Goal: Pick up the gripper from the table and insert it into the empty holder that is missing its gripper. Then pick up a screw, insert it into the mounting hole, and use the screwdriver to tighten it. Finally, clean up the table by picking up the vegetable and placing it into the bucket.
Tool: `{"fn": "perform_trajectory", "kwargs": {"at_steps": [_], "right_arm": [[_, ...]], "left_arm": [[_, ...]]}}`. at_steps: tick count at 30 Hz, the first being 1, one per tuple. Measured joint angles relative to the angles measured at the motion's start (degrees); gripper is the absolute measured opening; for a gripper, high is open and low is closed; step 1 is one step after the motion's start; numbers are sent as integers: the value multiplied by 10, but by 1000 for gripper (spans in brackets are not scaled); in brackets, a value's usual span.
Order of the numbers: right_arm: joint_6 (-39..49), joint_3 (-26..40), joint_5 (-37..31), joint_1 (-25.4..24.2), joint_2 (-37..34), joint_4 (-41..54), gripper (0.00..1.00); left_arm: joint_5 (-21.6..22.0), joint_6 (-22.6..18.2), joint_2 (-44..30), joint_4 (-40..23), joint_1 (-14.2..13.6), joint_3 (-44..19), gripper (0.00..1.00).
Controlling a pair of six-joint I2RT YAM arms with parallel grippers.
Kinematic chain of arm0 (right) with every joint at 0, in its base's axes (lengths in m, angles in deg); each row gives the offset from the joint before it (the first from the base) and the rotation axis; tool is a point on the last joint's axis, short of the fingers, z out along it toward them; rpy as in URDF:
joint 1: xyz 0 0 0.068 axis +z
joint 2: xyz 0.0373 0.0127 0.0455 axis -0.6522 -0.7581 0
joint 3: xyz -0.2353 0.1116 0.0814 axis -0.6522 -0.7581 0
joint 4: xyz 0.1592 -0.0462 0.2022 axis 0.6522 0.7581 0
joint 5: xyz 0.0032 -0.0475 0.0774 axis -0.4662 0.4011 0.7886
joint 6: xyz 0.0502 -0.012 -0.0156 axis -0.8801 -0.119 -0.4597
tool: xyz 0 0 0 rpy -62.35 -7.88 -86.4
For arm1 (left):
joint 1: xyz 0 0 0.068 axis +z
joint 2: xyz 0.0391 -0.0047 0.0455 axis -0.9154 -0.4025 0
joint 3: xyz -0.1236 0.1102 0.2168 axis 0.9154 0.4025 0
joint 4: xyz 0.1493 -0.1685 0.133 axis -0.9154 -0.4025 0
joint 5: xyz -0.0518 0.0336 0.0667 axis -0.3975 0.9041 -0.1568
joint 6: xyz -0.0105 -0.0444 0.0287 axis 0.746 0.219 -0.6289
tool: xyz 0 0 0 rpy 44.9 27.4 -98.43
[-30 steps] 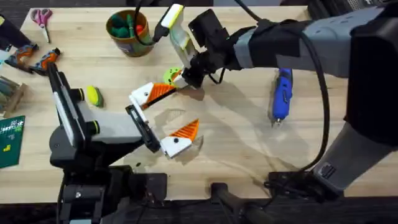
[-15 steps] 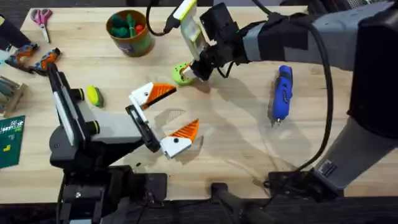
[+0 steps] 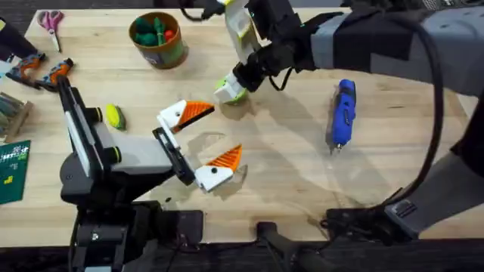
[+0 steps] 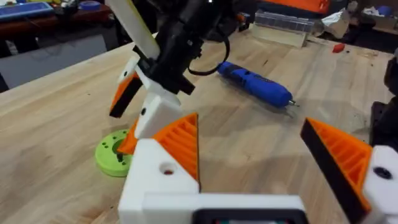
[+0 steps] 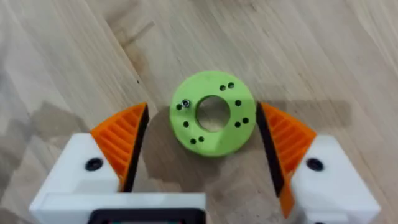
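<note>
Right claw (image 5: pixel 201 163): spread wide, holding nothing; it hangs above the green disc (image 5: pixel 213 121), one orange tip on each side of it, neither touching; in the overhead view it sits over the middle of the far half of the table (image 3: pixel 287 174).
Green disc: flat on the wood; a big hole in the middle, small holes round it, and a small metal screw (image 5: pixel 185 104) sitting in one of them.
Left claw (image 3: pixel 203 145): spread wide, holding nothing; both white finger bases carry their orange tips (image 4: pixel 184 146); it points toward the table's middle, nearer the robot than the green disc.
Screwdriver (image 3: pixel 343 113): blue, lying flat on the right side of the table, tip toward the robot; well apart from both claws.
Vegetable (image 3: pixel 113 115): yellow-green, lying on the left side of the table, just beside the left arm.
Bucket (image 3: pixel 158 39): upright near the far edge, left of the right claw; coloured things inside, too small to tell.
Pliers (image 3: pixel 45 72): orange handles, at the far left edge.
Scissors (image 3: pixel 51 23): pink handles, in the far left corner.
</note>
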Motion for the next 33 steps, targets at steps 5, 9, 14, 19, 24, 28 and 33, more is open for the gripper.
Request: {"fn": "perform_trajectory", "kwargs": {"at_steps": [5,9,14,19,24,28,33], "right_arm": [[-64,0,-1,0,1,0,992],[-85,0,-1,0,1,12,993],[-50,0,-1,8,1,17,993],[-19,0,-1,27,1,16,993],[-7,0,-2,42,0,15,993],[2,0,-2,46,-6,13,993],[22,0,-6,46,-9,13,993]], "left_arm": [[0,0,0,0,0,0,986],[0,0,0,0,0,0,985],[0,0,0,0,0,0,985],[0,0,0,0,0,0,985],[0,0,0,0,0,0,985],[0,0,0,0,0,0,985],[0,0,0,0,0,0,985]]}}
